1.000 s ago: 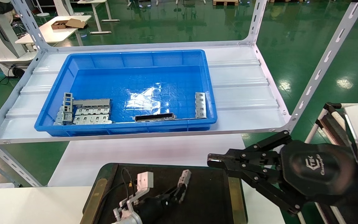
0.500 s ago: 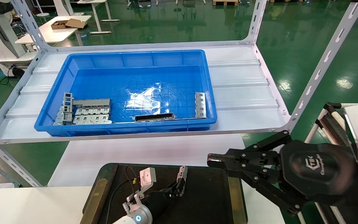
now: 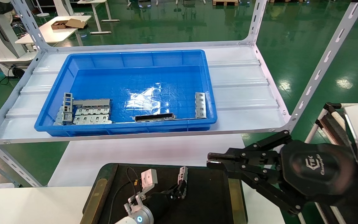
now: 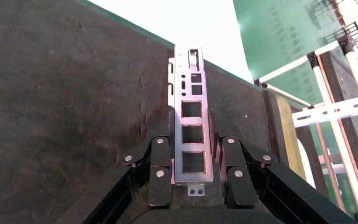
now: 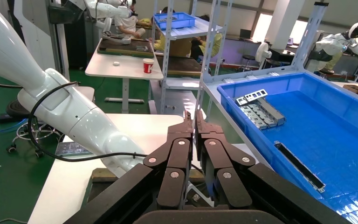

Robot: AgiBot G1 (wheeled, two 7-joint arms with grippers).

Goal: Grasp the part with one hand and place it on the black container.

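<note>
Your biggest neighbour was the white shelf rack (image 3: 241,81), filling the scene from 9 to 3 o'clock, with the deep blue bin (image 3: 129,59) sitting on it. Inside the bin, stacked grey brackets (image 3: 87,113) lay at its 7 o'clock corner, a long bracket with a dark slot (image 3: 154,117) lay against the near wall, and another windowed strip (image 3: 200,105) lay at 5 o'clock. None of these touched your work; the rack's front edge stood between the bin and the tray below.

The black container (image 3: 207,199) rested on the white tabletop (image 3: 154,151) at 6 o'clock, its brass-yellow rims on either side. The room behind had a glossy green floor (image 3: 306,40) and other white tables.

Your left claw (image 3: 179,190) was low over the container's dark inside, clamped on the part (image 4: 192,135); in the left wrist view the strip stood between both fingers (image 4: 160,163), its far end over the black floor of the tray (image 4: 65,107). Whether that end touched the tray, you could not tell. Your right claw (image 3: 211,161) hung at 4 o'clock above the container's right rim, its fingers pressed together on nothing.

Against the frame a second earlier, the left claw had pushed further in over the tray and the part had tilted more upright, while the right claw had stayed put.
</note>
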